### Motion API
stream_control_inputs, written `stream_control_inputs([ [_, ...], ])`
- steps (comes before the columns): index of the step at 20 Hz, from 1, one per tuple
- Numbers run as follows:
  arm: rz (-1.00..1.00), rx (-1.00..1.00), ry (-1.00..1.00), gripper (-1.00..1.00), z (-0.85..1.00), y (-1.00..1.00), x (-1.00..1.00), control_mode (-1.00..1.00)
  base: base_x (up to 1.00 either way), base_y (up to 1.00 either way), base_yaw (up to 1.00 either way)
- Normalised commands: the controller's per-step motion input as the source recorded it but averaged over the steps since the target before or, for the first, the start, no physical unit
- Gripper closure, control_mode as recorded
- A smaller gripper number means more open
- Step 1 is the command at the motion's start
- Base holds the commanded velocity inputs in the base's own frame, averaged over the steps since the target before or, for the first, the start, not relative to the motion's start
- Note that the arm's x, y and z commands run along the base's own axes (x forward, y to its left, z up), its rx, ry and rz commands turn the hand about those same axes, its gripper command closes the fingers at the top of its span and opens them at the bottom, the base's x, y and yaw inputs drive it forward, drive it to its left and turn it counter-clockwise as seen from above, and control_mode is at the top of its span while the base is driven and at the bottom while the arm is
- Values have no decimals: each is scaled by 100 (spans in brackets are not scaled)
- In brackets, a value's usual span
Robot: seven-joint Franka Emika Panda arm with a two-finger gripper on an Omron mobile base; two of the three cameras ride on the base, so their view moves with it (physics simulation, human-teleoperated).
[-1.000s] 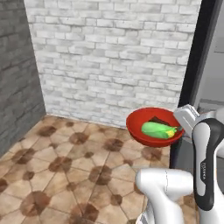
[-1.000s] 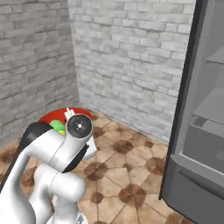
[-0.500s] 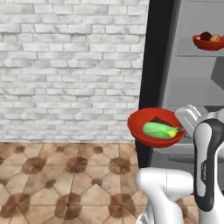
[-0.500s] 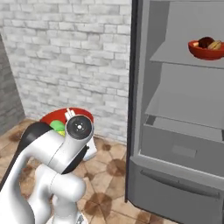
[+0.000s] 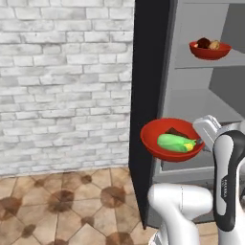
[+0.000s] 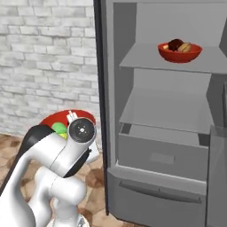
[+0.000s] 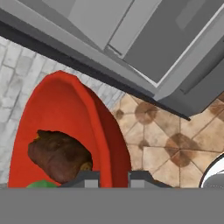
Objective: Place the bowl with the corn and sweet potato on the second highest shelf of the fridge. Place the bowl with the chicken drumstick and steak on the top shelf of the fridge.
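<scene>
Left base view: glossy round red bowl with the corn and sweet potato [image 5: 168,139] is held up in the air in front of the tall grey fridge with black outer sides [image 5: 191,95], level with its lower shelf area, rim roughly level. Short green-husked corn cob with a yellow tip [image 5: 176,143] lies flat in the bowl, long axis left-right, yellow tip toward the gripper side; dark brown sweet potato chunk [image 5: 175,132] just behind it. White two-finger gripper [image 5: 205,141] clamps the bowl's right rim, white forearm rising near vertical below it. Second red bowl with meat pieces [image 5: 209,49] sits on the flat light-grey top shelf [image 5: 191,64].

Right base view: arm folded, elbow joint in front of the held bowl [image 6: 66,120], whose red rim and a bit of green corn [image 6: 58,129] show behind it, left of the fridge [image 6: 159,111] opening. Meat bowl [image 6: 180,51] rests on the top shelf [image 6: 142,60]; second highest shelf [image 6: 164,113] below it is bare.

Hand view: fingertips [image 7: 87,179] pinched narrow on the red rim [image 7: 109,140]; sweet potato [image 7: 59,155] inside, sliver of corn [image 7: 41,184] at bottom edge. Fridge base [image 7: 131,57] above, tiled floor [image 7: 166,140] right.
</scene>
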Motion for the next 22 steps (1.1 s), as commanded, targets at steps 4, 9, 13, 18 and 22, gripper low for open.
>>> stream_control_inputs([
  [4,0,0,0,100,0,0,0,100,30,-37,-30],
  [9,0,0,0,100,0,0,0,100,10,-53,-31],
  [13,0,0,0,100,0,0,0,100,10,-57,-28],
  [18,0,0,0,100,0,0,0,100,67,-17,-22],
  [22,0,0,0,100,0,0,0,100,96,0,-21],
])
